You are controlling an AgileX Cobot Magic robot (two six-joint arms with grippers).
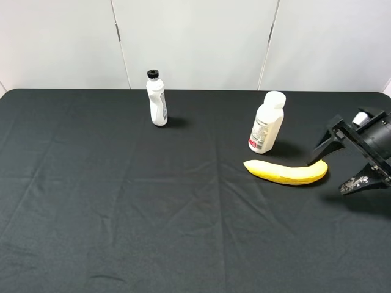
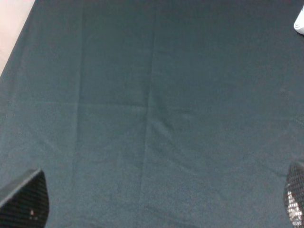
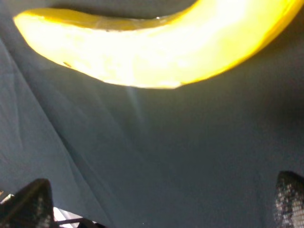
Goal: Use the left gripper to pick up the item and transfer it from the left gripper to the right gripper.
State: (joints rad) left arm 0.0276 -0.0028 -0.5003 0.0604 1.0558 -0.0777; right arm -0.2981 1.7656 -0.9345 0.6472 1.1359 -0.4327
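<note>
The banana (image 1: 287, 171), long, curved and yellow, lies flat on the black cloth at the right. It fills the top of the right wrist view (image 3: 156, 47). My right gripper (image 1: 333, 168) is open and empty just right of the banana's right end, low over the cloth; its two fingertips show far apart in the right wrist view (image 3: 159, 204). My left gripper (image 2: 159, 199) is open and empty over bare cloth, with only its fingertips (image 2: 23, 202) showing. The left arm is out of the exterior view. No banana shows in the left wrist view.
A slim white black-capped bottle (image 1: 157, 98) stands at the back, left of centre. A wider white-capped bottle (image 1: 267, 123) stands just behind the banana. A black cloth (image 1: 122, 207) covers the table. A white wall runs behind it.
</note>
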